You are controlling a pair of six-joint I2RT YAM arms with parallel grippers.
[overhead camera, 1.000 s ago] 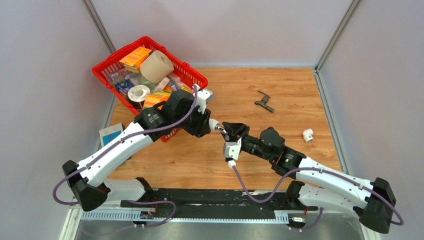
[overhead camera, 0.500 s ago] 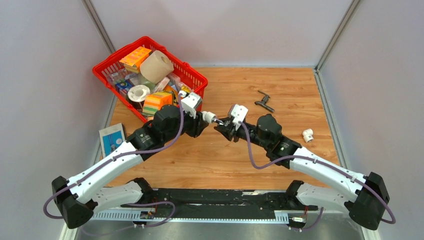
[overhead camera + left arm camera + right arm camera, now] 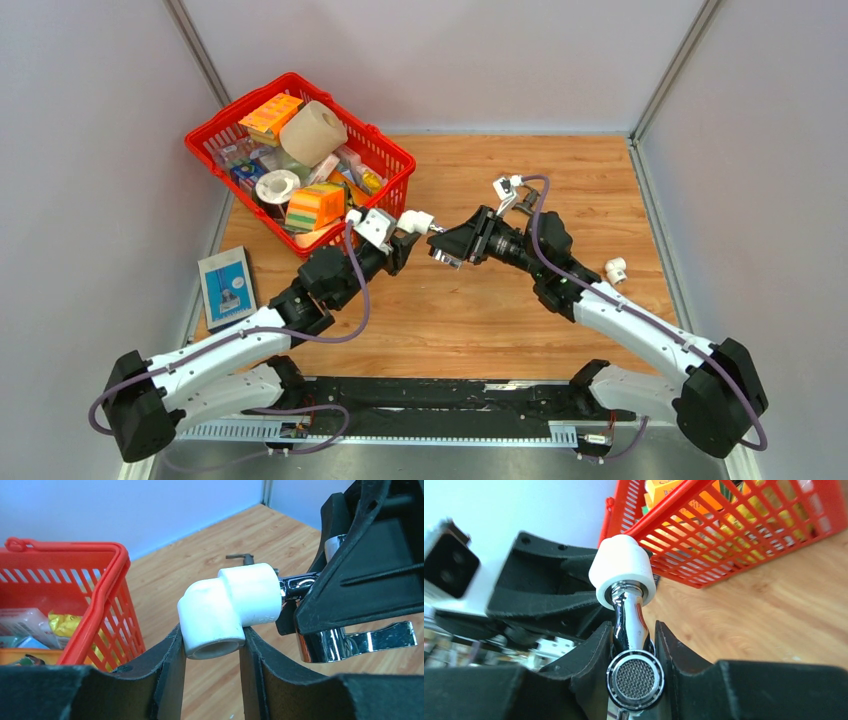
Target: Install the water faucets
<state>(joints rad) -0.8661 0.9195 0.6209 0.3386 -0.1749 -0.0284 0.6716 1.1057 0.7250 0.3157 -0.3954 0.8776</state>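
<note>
I count two faucets. My right gripper [image 3: 634, 636] clamps the silver faucet [image 3: 626, 612] above mid-table, its tip in the elbow [image 3: 227, 605] my left gripper [image 3: 212, 647] pinches. The dark faucet [image 3: 239, 557] lies just right of mid-table. A second fitting [image 3: 615, 269] lies right, and one basket [image 3: 222, 112] sits far left.

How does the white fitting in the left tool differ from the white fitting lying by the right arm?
The held fitting is up in the left tool, off the table; the loose fitting lies on the table. The held fitting has the silver faucet set into one end; the loose fitting lies alone. Both are small and white.
</note>
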